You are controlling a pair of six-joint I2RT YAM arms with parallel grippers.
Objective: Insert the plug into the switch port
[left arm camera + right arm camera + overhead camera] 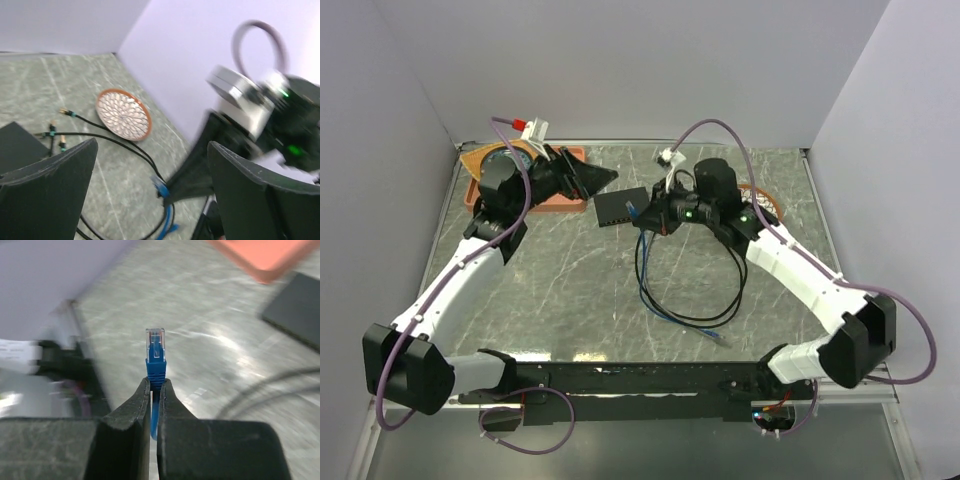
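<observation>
Between the pinched-shut fingers of the right gripper [155, 384]: blue plug [155, 352], gripped by its boot, clear tip pointing straight out from the wrist. Just left of that gripper in the overhead view, flat black switch [622, 205] near the middle of the table [570, 290], well below the plug tip and apparently not yet joined. Switch port somewhere along the box's long edge, too small to pick out singly from above and out of frame at the right wrist, with only part of the box at far right there. Just left of the middle, left gripper [592, 180] spread wide, holding nothing, beside the orange tray [558, 206].

For a clean insertion, line up first and push second. Turn the wrist to set the plug's long axis square to the port row, latch tab toward the socket's notch. Level the tip with the opening before advancing. Expect some drag from the loose cable [685, 321] looped on the near side, so leave slack. Advance slowly and straight. Watch for the light box sliding away under the push. Consider bringing the free left gripper over to brace its opposite edge. Ease off once seated, and avoid sideways force on the thin clip.
</observation>
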